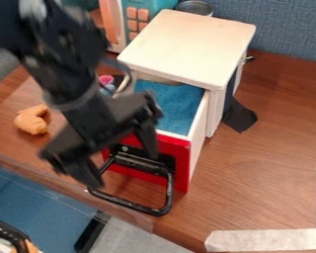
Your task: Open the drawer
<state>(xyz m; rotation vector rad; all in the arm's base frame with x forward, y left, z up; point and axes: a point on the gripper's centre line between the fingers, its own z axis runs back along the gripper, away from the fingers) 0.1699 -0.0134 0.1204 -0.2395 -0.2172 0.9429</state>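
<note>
The black gripper hangs above the drawer's front at the left centre of the camera view, tilted. It is open, its two fingers spread wide with nothing visibly gripped between them. A white cabinet holds the drawer, which stands pulled out toward the camera. Its front is red and its inside has a blue lining. From the red front a black looped handle sticks out, just below the gripper and overlapped by it. Whether the fingers touch the handle I cannot tell. The arm covers the drawer's left part.
An orange-brown toy lies on the wooden table at the left. Behind the arm are a pink and blue item and a teal toy microwave. A black flap lies right of the cabinet; white tape marks the front right.
</note>
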